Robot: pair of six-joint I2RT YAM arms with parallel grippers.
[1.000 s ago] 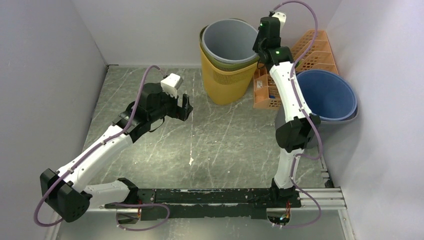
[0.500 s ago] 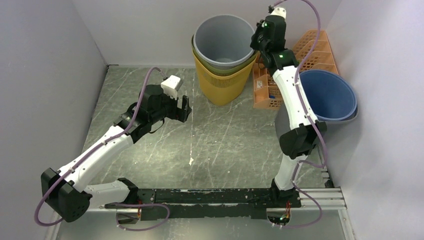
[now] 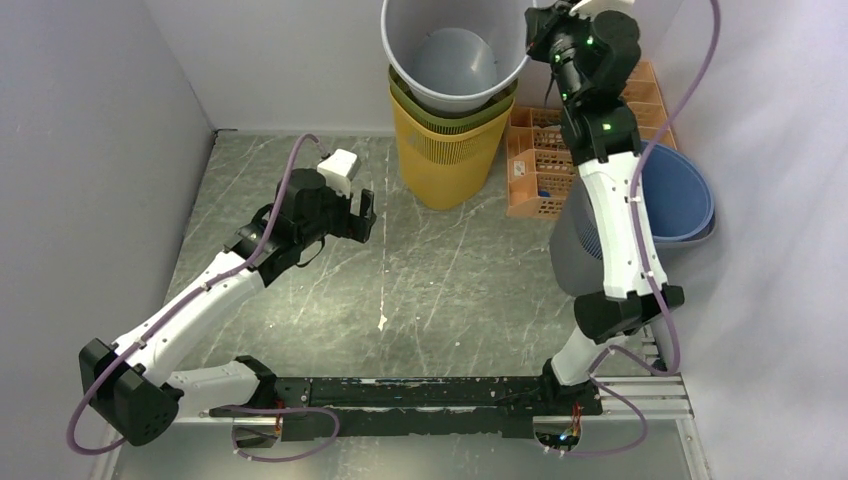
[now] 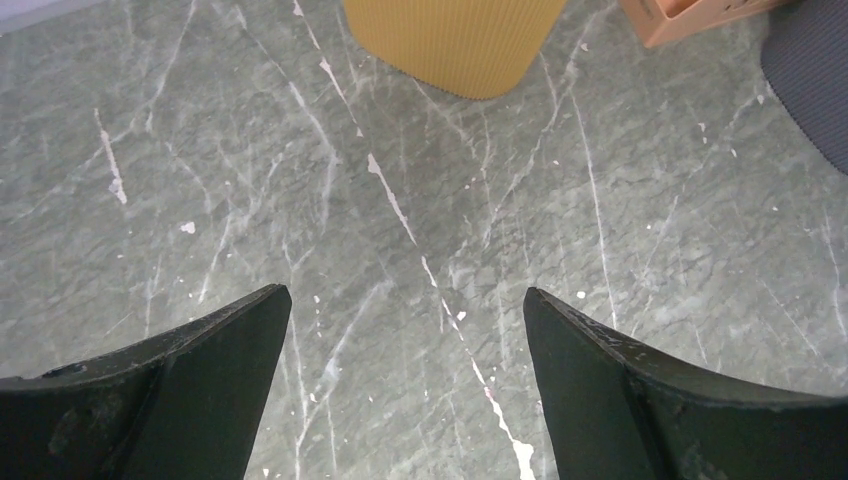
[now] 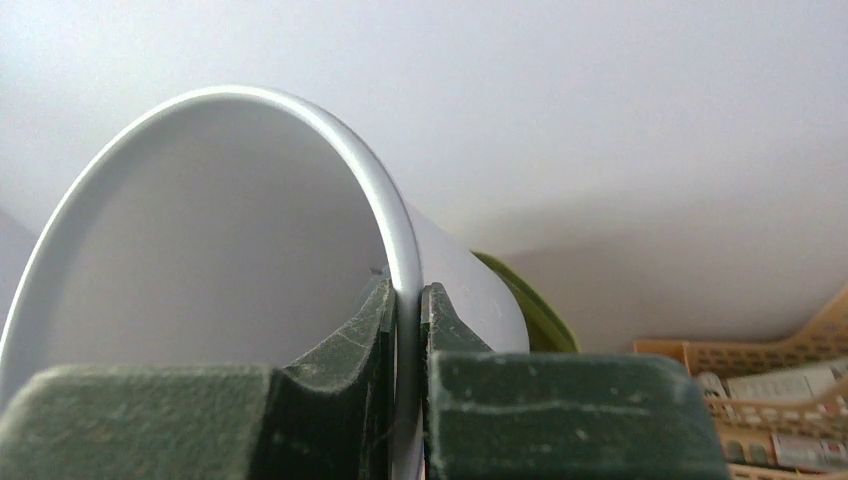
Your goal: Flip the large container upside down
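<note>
Top view first: we've got the grey bin point(image 3: 455, 50) up at 12 o'clock of the bench point(image 3: 450, 290), mouth open towards the camera, so not flipped. Its lower end sits in the mouth of a green basket point(image 3: 500, 105) nested inside the yellow basket point(image 3: 447, 160); we can't tell if it touches. The right pincer point(image 3: 535, 30) is on the bin's rim at the 3 o'clock side. An orange crate point(image 3: 540, 175) stands just beside the yellow basket at roughly 1 o'clock, and a blue tub point(image 3: 675, 195) sits at 3 o'clock against the wall. The left pincer point(image 3: 362, 215) hangs over the bench around 10 o'clock, well apart from the bin.

Left wrist view: the left pincer point(image 4: 402, 300) has its fingers spread wide with nothing between them, just bare marbled bench point(image 4: 300, 180) below. The yellow basket's point(image 4: 455, 40) base shows at 12 o'clock and a corner of the orange crate point(image 4: 690, 15) at 1 o'clock.

Right wrist view: the right pincer point(image 5: 407, 300) is clamped on the grey bin's point(image 5: 200, 250) rim, one finger inside the wall and one outside. The green basket's point(image 5: 530, 310) rim peeks out at 3 o'clock, with the orange crate point(image 5: 760, 400) down at 4 o'clock.
</note>
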